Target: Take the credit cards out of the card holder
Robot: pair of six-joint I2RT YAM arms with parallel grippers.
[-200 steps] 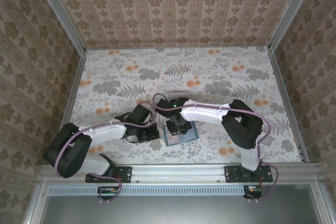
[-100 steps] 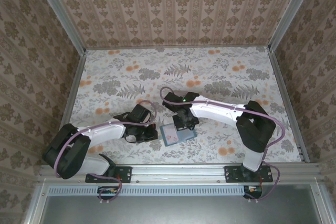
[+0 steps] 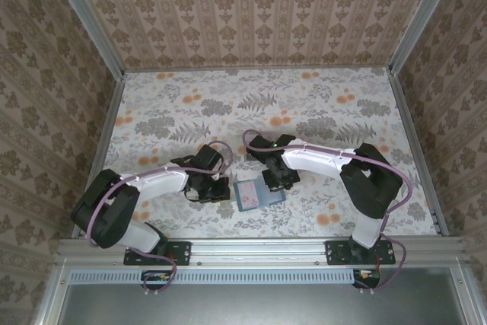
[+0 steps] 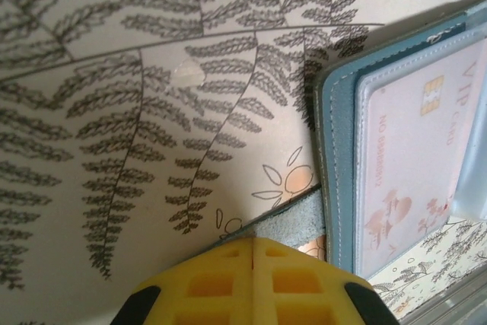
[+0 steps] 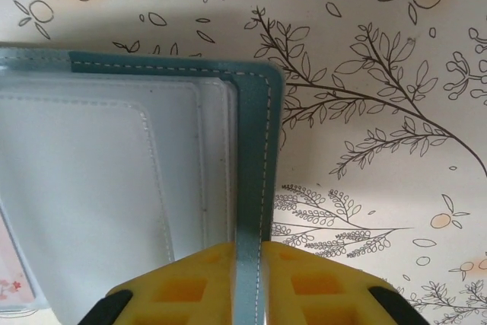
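Note:
The teal card holder (image 3: 256, 195) lies open on the flowered table between my two grippers. Inside a clear pocket sits a pink credit card (image 4: 407, 150) marked VIP, and a corner of a pink credit card (image 5: 11, 279) peeks at the lower left in the right wrist view. My left gripper (image 4: 253, 240) is shut, its yellow tips meeting over the grey side tab (image 4: 293, 220) at the holder's left edge (image 4: 333, 150). My right gripper (image 5: 249, 246) is partly open at the holder's teal right border (image 5: 253, 150), beside blue-grey pockets (image 5: 91, 188). From above, the left gripper (image 3: 218, 190) and right gripper (image 3: 276, 182) flank the holder.
A small clear plastic tray (image 3: 257, 139) sits just behind the right arm's wrist. Patterned walls close in the table on the left, back and right. The metal rail (image 3: 251, 247) with both arm bases runs along the near edge.
The right gripper has shifted right to the holder's right border. The left gripper has stayed at the holder's left side. The holder has shifted slightly left.

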